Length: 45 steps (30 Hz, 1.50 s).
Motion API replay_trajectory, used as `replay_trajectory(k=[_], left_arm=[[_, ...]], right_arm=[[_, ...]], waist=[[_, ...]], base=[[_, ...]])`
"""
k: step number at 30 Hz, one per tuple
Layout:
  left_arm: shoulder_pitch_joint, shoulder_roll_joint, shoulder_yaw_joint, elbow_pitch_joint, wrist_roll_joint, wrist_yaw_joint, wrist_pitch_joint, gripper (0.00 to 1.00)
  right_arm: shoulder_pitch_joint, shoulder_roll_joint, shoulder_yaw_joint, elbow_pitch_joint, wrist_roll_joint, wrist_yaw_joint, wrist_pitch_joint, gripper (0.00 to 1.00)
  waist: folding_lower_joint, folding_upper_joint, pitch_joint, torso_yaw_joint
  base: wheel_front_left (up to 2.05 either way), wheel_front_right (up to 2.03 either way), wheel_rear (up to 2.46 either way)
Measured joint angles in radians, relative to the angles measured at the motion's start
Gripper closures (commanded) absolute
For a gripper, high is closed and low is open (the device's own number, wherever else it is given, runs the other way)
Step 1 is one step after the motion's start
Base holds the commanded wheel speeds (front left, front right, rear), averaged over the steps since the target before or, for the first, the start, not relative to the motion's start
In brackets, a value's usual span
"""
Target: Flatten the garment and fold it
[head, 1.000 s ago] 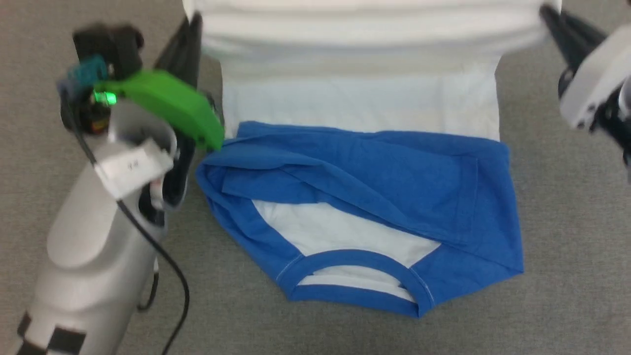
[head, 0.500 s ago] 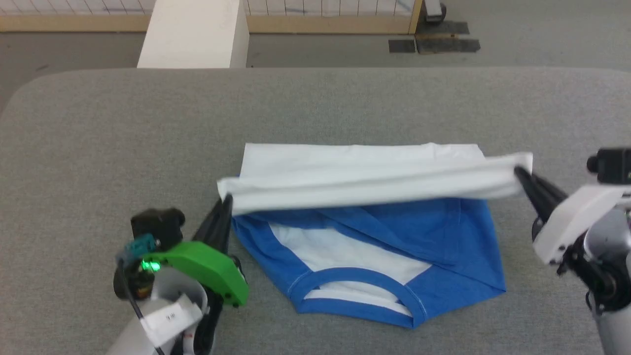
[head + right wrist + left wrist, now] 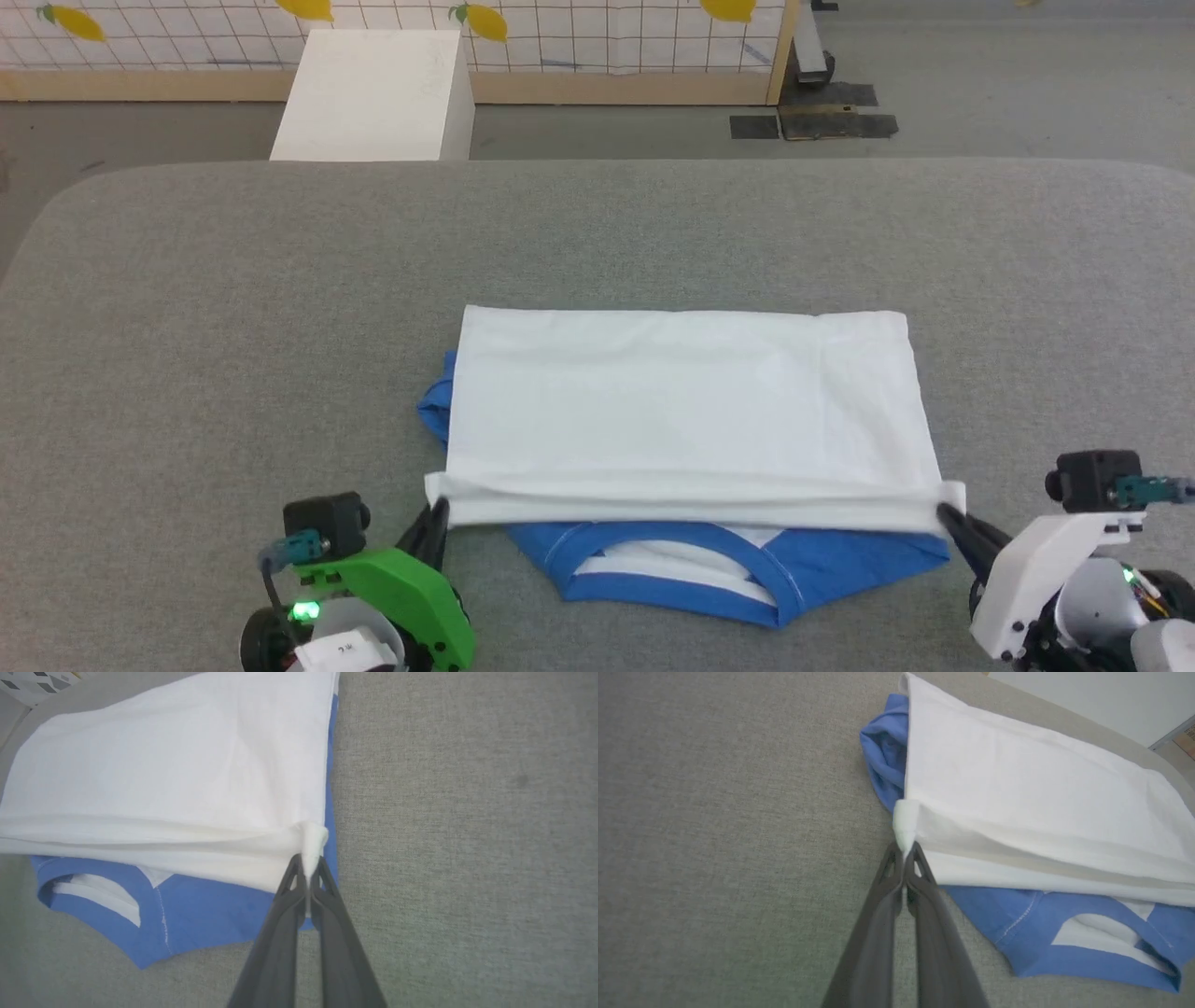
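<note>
The garment (image 3: 681,411) lies on the grey table (image 3: 233,299), its white body folded toward me over the blue sleeves, with the blue collar (image 3: 681,569) sticking out at the near edge. My left gripper (image 3: 437,511) is shut on the white hem's left corner, which the left wrist view shows pinched at the tips (image 3: 906,851). My right gripper (image 3: 945,513) is shut on the hem's right corner, seen pinched in the right wrist view (image 3: 309,861). The hem stretches taut between both grippers, slightly above the collar. A bit of blue sleeve (image 3: 882,756) pokes out on the left.
Grey padded table surface stretches all around the garment, with its far edge (image 3: 597,163) rounded. Beyond it stand a white box (image 3: 373,93) on the floor and a tiled wall with yellow lemon prints (image 3: 485,19).
Both grippers have carried the white hem from the far side toward me, laying the white body over the blue sleeves. The head camera has also tilted up, showing the table's far edge.
</note>
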Motion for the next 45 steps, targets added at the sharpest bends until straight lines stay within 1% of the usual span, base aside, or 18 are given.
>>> replay_trajectory(k=[5, 10, 11, 12, 13, 17, 20, 22, 24, 25, 28, 30, 32, 35, 37, 39, 41, 45], left_arm=[[0.001, -0.011, -0.008, 0.068, -0.018, -0.005, 0.029, 1.00], [0.001, -0.017, -0.007, 0.113, -0.027, 0.015, 0.063, 1.00], [0.001, -0.018, -0.004, 0.115, -0.031, 0.025, 0.077, 0.65], [0.001, -0.018, -0.002, 0.116, -0.038, 0.044, 0.099, 0.37], [0.001, -0.016, -0.003, 0.116, -0.039, 0.058, 0.119, 0.00], [0.005, 0.004, 0.010, 0.088, -0.063, 0.127, 0.208, 0.00], [0.015, 0.034, 0.022, 0.048, -0.078, 0.173, 0.275, 0.00], [0.032, 0.063, 0.036, 0.016, -0.083, 0.205, 0.307, 0.00], [0.049, 0.087, 0.056, -0.012, -0.084, 0.228, 0.313, 0.00], [0.056, 0.118, 0.108, -0.063, -0.084, 0.263, 0.292, 0.00], [0.051, 0.125, 0.169, -0.133, -0.078, 0.277, 0.206, 0.00], [0.037, 0.122, 0.205, -0.185, -0.059, 0.258, 0.099, 0.00], [0.013, 0.122, 0.217, -0.218, -0.032, 0.219, 0.009, 0.00], [-0.037, 0.116, 0.219, -0.250, 0.027, 0.157, -0.134, 0.00], [-0.069, 0.111, 0.207, -0.250, 0.070, 0.123, -0.205, 0.00], [-0.089, 0.106, 0.200, -0.249, 0.116, 0.104, -0.236, 0.00], [-0.105, 0.081, 0.197, -0.250, 0.154, 0.086, -0.250, 0.00], [-0.119, 0.031, 0.202, -0.255, 0.221, 0.055, -0.254, 0.00]], right_arm=[[0.015, 0.001, 0.009, 0.032, -0.014, 0.000, 0.017, 1.00], [0.031, 0.000, 0.027, 0.051, -0.018, 0.000, 0.066, 1.00], [0.034, 0.000, 0.029, 0.051, -0.018, 0.000, 0.074, 1.00], [0.035, 0.000, 0.030, 0.050, -0.018, 0.000, 0.083, 0.88], [0.036, -0.001, 0.031, 0.047, -0.017, 0.000, 0.089, 0.00], [0.056, -0.024, 0.027, 0.006, -0.003, 0.000, 0.123, 0.00], [0.080, -0.053, 0.012, -0.051, 0.017, 0.000, 0.167, 0.00], [0.094, -0.070, -0.021, -0.101, 0.042, 0.000, 0.200, 0.00], [0.098, -0.077, -0.068, -0.146, 0.073, 0.000, 0.225, 0.00], [0.094, -0.076, -0.151, -0.218, 0.115, 0.000, 0.258, 0.00], [0.064, -0.075, -0.223, -0.257, 0.123, 0.000, 0.275, 0.00], [0.021, -0.072, -0.253, -0.264, 0.123, 0.000, 0.284, 0.00], [-0.018, -0.081, -0.244, -0.258, 0.118, 0.000, 0.307, 0.00], [-0.076, -0.109, -0.194, -0.209, 0.113, 0.000, 0.346, 0.00], [-0.104, -0.148, -0.126, -0.170, 0.109, 0.000, 0.374, 0.00], [-0.132, -0.170, -0.080, -0.130, 0.124, 0.000, 0.387, 0.00], [-0.158, -0.198, -0.023, -0.094, 0.139, 0.000, 0.393, 0.00], [-0.188, -0.230, 0.050, -0.034, 0.185, 0.000, 0.394, 0.00]], waist=[[0.0000, 0.0000, 0.006, -0.003], [0.0000, 0.0000, 0.001, -0.007], [0.0000, 0.0000, -0.002, -0.009], [0.0000, 0.0000, -0.006, -0.010], [0.0000, 0.0000, -0.009, -0.011], [0.0000, 0.0000, -0.026, -0.013], [0.0000, 0.0000, -0.037, -0.013], [0.0000, 0.0000, -0.041, -0.010], [0.0000, 0.0000, -0.042, -0.008], [0.0000, 0.0000, -0.039, -0.005], [0.0000, 0.0000, -0.030, -0.003], [0.0000, 0.0000, -0.019, -0.001], [0.0000, 0.0000, -0.007, 0.001], [0.0000, 0.0000, 0.015, 0.004], [0.0001, 0.0000, 0.032, 0.007], [0.0001, 0.0000, 0.049, 0.010], [0.0001, 0.0000, 0.068, 0.016], [0.0001, 0.0000, 0.103, 0.031]], base=[[0.00, 0.00, 0.00], [0.00, 0.00, 0.00], [0.00, 0.00, 0.00], [0.00, 0.00, 0.00], [0.00, 0.00, 0.00], [0.00, 0.00, 0.00], [0.00, 0.00, 0.00], [0.00, 0.00, 0.00], [0.00, 0.00, 0.00], [0.00, 0.00, 0.00], [0.00, 0.00, 0.00], [0.00, 0.00, 0.00], [0.00, 0.00, 0.00], [0.00, 0.00, 0.00], [0.00, 0.00, 0.00], [0.00, 0.00, 0.00], [0.00, 0.00, 0.00], [0.00, 0.00, 0.00]])
